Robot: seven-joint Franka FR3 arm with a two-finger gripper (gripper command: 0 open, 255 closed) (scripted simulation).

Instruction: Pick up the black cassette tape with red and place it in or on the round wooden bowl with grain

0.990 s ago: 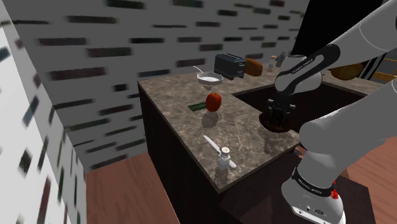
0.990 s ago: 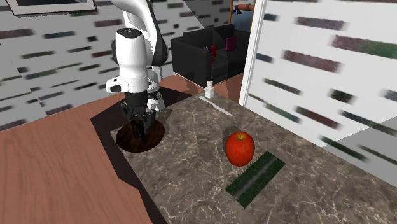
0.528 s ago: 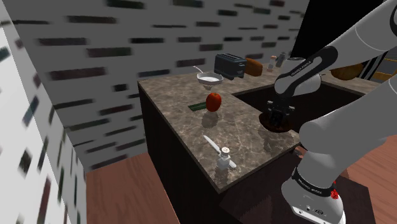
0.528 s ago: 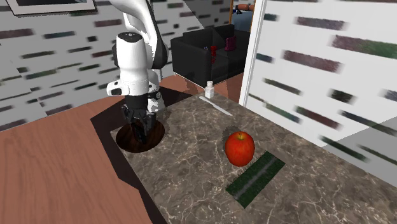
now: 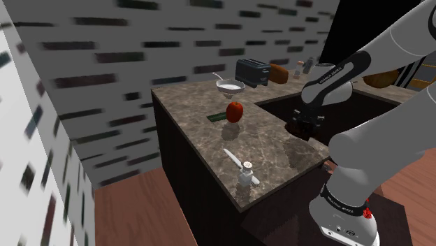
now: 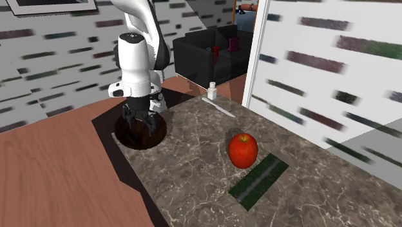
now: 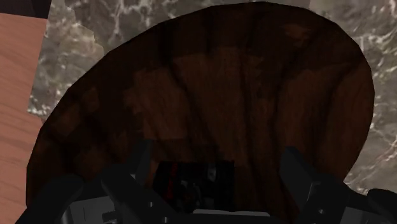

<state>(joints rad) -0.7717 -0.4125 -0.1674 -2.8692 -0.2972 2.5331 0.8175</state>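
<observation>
The gripper [image 7: 216, 156] hangs spread just above the wooden bowl [image 7: 210, 83], the black-and-red cassette [image 7: 194, 181] lying in it directly beneath, unclasped.

Red apple [image 6: 243, 150] beside dark green strip [image 6: 259, 181] on marble counter [image 6: 193, 193], small white bottle [image 6: 211, 91], toaster [image 5: 252, 71], black sofa [image 6: 209, 48]

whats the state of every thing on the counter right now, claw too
wooden bowl, upright at a corner of the counter
cassette tape, lying in the bowl, not clasped
claw, open, just above the bowl
apple, resting on the counter
white bottle, standing upright
</observation>
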